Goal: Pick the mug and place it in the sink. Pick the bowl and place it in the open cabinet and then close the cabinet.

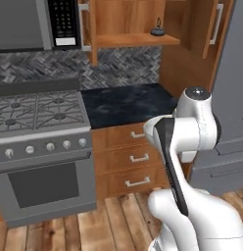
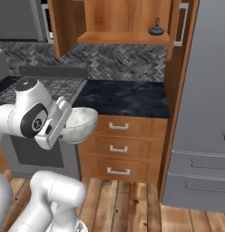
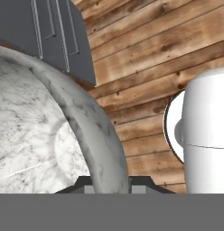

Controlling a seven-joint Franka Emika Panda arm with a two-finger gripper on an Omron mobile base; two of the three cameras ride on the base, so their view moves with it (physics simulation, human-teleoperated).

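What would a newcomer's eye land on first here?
The speckled bowl, carried in the pincer with its rim clamped between the tips, level with the drawers and in front of them. Next, the open cabinet above the dark counter, a small teapot on its shelf. The stove sits left of the counter.

Open cabinet (image 1: 128,22) with small dark teapot (image 1: 157,30) above black counter (image 1: 126,104).

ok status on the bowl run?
Gripper shut on the bowl, carried in front of the drawers. Cabinet open, small teapot on its shelf. Nothing between bowl and cabinet.
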